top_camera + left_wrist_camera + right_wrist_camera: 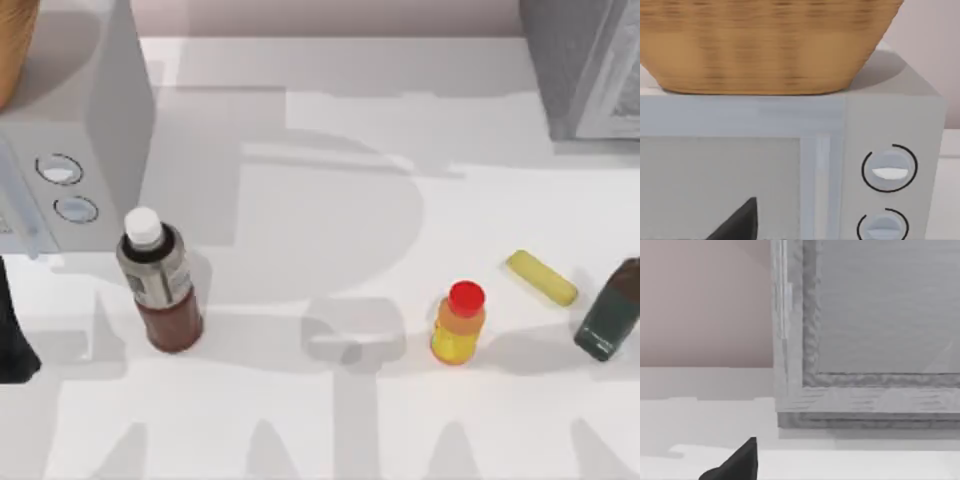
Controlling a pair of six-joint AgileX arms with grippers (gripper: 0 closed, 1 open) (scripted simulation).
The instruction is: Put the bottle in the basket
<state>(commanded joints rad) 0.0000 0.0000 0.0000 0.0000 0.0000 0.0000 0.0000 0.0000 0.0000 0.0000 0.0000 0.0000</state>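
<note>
White surface [330,420]: carries three bottles and a small yellow block.
Bottle [158,285]: clear, white cap, grey label band, dark reddish-brown contents; it stands upright on the left part of the surface, just beside the front corner of the microwave.
Microwave [890,130]: pale grey, two round knobs on its front, at the far left of the surface.
Basket [765,45]: tan and woven, sitting on top of the microwave; the top view catches its edge [15,50] in the far left corner, well apart from the bottle.
Yellow bottle [458,325]: red cap, upright, right of centre.
Yellow block [541,278]: lying flat, near the yellow bottle.
Green bottle [610,312]: dark, tilted at the right edge.
Grey cabinet [585,65]: at the far right corner.
Left arm [12,330]: dark shape at the left edge.
Left tool: one dark fingertip [737,222] faces the microwave door; whether it is spread cannot be told.
Right tool: one dark fingertip [735,462] faces the grey cabinet; its state cannot be told.
</note>
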